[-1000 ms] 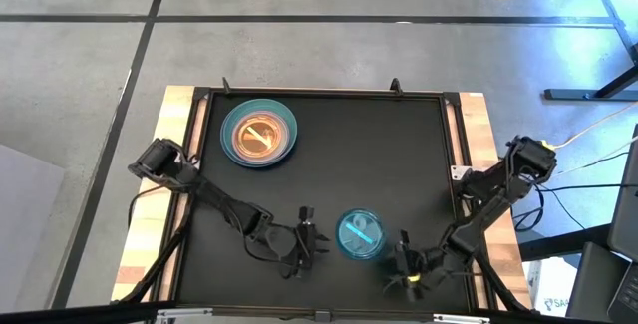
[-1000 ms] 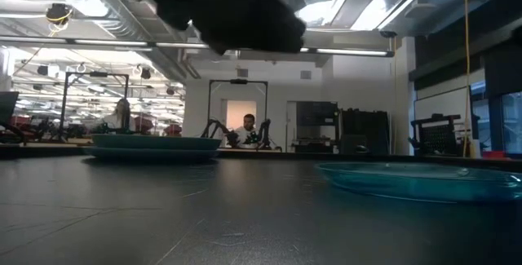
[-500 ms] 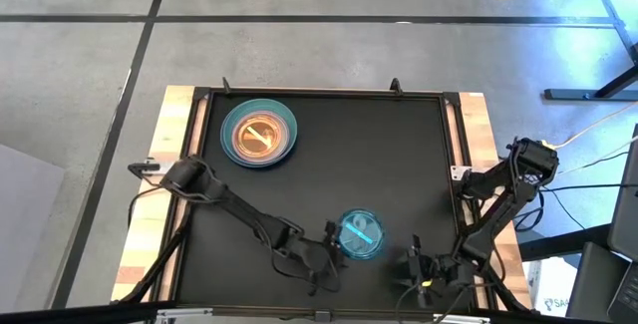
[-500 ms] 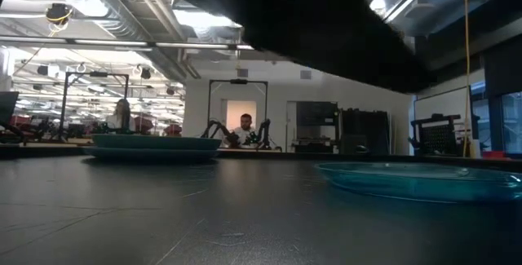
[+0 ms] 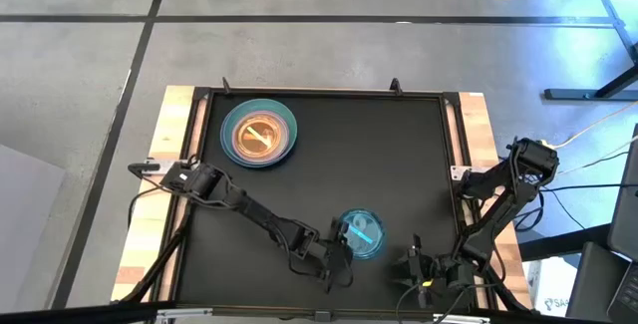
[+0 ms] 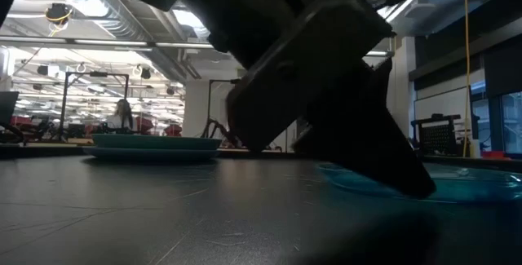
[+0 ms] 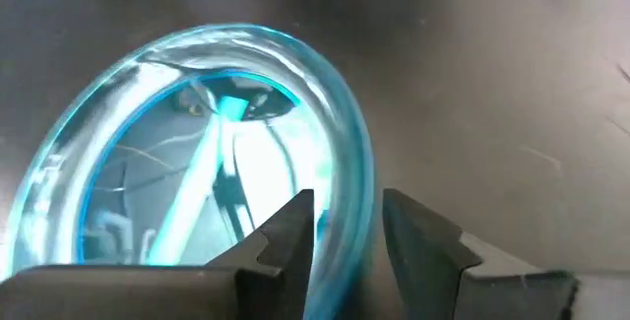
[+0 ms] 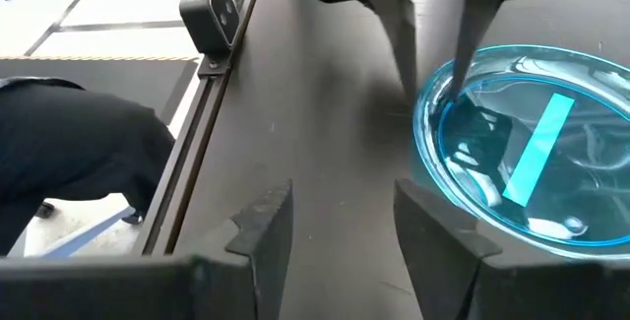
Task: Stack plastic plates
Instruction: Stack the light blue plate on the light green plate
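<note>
A small translucent blue plate (image 5: 362,232) with a pale bar mark lies flat on the black table near its near edge. It also shows in the low view (image 6: 469,185). My left gripper (image 5: 338,258) is open and down at this plate's near-left rim, one finger inside the rim and one outside (image 7: 346,214). A stack (image 5: 259,133) stands at the far left: a translucent orange plate on top of teal and blue plates. My right gripper (image 5: 412,264) is open (image 8: 340,231) above bare table, right of the blue plate near the near edge. My left gripper straddles the blue plate's near-left rim (image 7: 351,177), slanting down from the table's left. One finger (image 7: 291,233) is over the plate's inside and the other (image 7: 417,239) outside it. Whether either finger touches the rim I cannot tell. The plate lies flat on the table.
A raised dark frame (image 5: 455,155) and wooden borders edge the table. A small black camera block (image 8: 219,7) sits on the near rail. Bare black tabletop (image 5: 379,155) lies between the stack and the blue plate. A person (image 6: 122,115) shows far off in the room.
My left gripper has swung toward the table's right and come down to the blue plate's near-left rim, and now fills the low view. My right gripper has drawn back from the plate toward the near right corner. The plates have not moved.
</note>
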Controlling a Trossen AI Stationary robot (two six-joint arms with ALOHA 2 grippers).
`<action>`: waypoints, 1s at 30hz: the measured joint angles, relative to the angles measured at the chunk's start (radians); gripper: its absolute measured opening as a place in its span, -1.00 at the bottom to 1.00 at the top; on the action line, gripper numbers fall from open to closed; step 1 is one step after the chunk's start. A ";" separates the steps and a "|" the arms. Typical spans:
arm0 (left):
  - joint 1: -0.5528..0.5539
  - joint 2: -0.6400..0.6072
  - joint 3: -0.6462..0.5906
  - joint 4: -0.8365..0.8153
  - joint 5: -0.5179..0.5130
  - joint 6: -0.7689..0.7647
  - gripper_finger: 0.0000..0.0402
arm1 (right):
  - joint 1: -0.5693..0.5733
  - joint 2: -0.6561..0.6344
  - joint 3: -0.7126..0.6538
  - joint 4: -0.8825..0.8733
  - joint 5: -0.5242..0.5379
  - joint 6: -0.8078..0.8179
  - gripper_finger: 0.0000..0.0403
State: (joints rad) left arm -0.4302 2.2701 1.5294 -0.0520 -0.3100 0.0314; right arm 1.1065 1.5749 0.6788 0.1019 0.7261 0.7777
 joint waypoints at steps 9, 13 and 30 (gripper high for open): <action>0.021 -0.001 -0.002 -0.040 0.040 -0.004 -0.67 | 0.000 0.000 0.000 0.000 0.006 -0.018 -0.17; 0.023 -0.001 -0.002 -0.046 0.031 -0.002 -0.89 | 0.000 0.000 0.000 0.001 0.016 -0.018 -0.17; -0.047 -0.178 -0.004 -0.268 -0.146 -0.110 -0.99 | 0.000 0.000 0.000 0.002 0.027 -0.027 -0.17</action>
State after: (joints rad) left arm -0.4774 2.0923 1.5249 -0.3196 -0.4565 -0.0789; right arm 1.1061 1.5749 0.6788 0.1036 0.7530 0.7511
